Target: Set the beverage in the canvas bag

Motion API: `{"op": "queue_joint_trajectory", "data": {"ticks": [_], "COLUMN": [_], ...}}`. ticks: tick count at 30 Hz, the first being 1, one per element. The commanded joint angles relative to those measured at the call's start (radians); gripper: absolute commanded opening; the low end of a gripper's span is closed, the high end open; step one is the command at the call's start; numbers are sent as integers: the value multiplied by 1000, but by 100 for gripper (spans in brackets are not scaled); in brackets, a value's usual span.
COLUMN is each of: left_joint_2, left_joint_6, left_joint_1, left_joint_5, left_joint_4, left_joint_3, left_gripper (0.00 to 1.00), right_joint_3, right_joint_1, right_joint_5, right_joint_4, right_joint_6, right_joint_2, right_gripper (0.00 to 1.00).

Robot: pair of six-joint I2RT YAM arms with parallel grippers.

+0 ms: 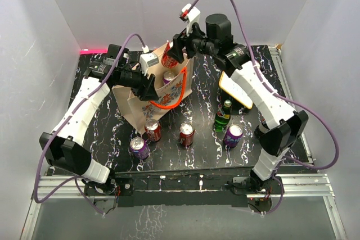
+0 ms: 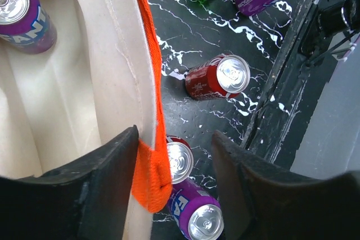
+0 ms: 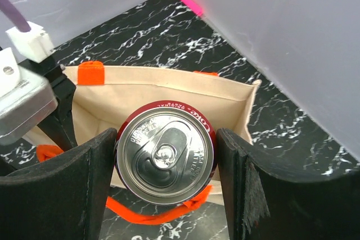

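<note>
The beige canvas bag [image 1: 169, 95] with orange handles and a flower print stands open at the table's middle left. My right gripper [image 1: 175, 54] is shut on a red Coke can [image 1: 169, 59] and holds it tilted over the bag's far rim. In the right wrist view the can [image 3: 166, 155] sits between both fingers above the open bag [image 3: 163, 77]. My left gripper [image 1: 149, 87] is open at the bag's near rim. In the left wrist view one finger [image 2: 112, 178] is inside the bag wall [image 2: 118, 54], the other outside. A purple can [image 2: 22, 18] lies inside the bag.
In front of the bag stand two red cans [image 1: 152, 130] [image 1: 187, 134] and a purple can [image 1: 139, 147]. A green bottle [image 1: 223, 116] and another purple can [image 1: 233, 135] stand to the right. A white board with handwriting [image 1: 235, 89] lies under the right arm.
</note>
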Motion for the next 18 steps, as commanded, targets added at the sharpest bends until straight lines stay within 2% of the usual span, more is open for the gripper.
{"op": "queue_joint_trajectory", "data": {"ticks": [1, 7, 18], "left_joint_2": [-80, -74, -63], "left_joint_6": [23, 56, 107], "left_joint_1": [-4, -4, -4], "left_joint_5": [32, 64, 99], "left_joint_4": [-4, -32, -70], "left_joint_3": [-36, -51, -97], "left_gripper": [47, 31, 25], "right_joint_3": [88, 50, -140], "right_joint_1": [17, 22, 22], "right_joint_5": [-32, -25, 3], "right_joint_4": [153, 77, 16], "right_joint_6": [54, 51, 16], "right_joint_2": [15, 61, -45], "right_gripper": [8, 8, 8]}}
